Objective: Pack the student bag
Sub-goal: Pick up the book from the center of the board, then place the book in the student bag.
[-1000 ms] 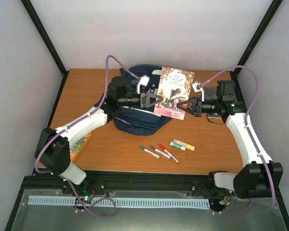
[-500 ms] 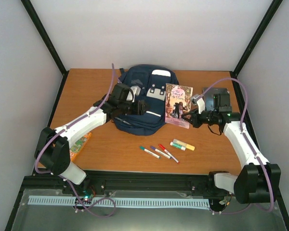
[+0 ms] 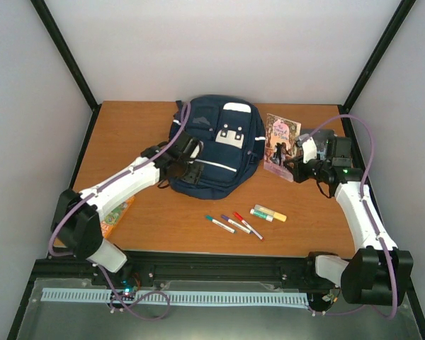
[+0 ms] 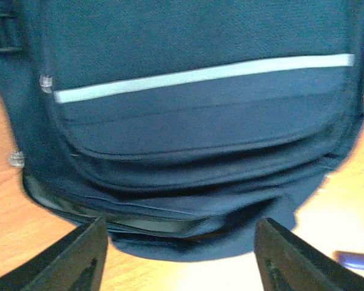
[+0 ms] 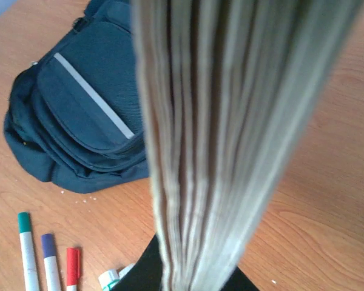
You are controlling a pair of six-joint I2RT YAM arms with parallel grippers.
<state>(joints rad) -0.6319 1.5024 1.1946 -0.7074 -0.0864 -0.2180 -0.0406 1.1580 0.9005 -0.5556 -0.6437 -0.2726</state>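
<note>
The large navy blue fabric backpack (image 3: 219,145) with thin white stripes lies flat on the wooden table (image 3: 127,127), at the middle of its far edge. The left gripper (image 3: 187,167) hovers over the bag's near-left part, jaws apart and empty. The right gripper (image 3: 298,164) is clamped on a paperback book with an illustrated cover (image 3: 280,136), upright near the table's right edge. 3 white markers (image 3: 234,224) lie toward the near edge.

student bag (image 3: 216,145) lay flat on table (image 3: 124,127), front up. left gripper (image 3: 188,161) was at its near-left edge; jaws unclear from here. right gripper (image 3: 295,165) held a book (image 3: 280,136) by its near corner, just right of the student bag.
</note>
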